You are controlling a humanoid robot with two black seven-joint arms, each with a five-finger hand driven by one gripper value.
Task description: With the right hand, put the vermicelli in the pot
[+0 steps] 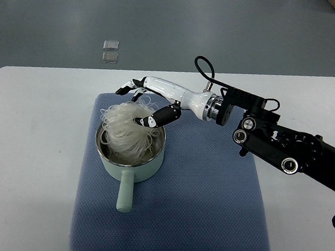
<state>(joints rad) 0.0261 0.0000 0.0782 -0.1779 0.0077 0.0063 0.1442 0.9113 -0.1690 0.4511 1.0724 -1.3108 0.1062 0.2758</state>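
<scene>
Vermicelli point(126, 127) sits heaped in your pale green pot point(129, 157), directly under the right hand point(149, 102). Your hand hovers over the pot's far rim, fingers point(159, 117) loosely spread, thumb tip touching the strands, pot on the blue mat point(208, 190).

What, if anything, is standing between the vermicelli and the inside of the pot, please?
Nothing visible does. The vermicelli already sits in the open mouth of the pale green pot, with some strands hanging over the far rim. No lid covers the pot. The right hand is right over the bundle, its thumb across the strands.
</scene>
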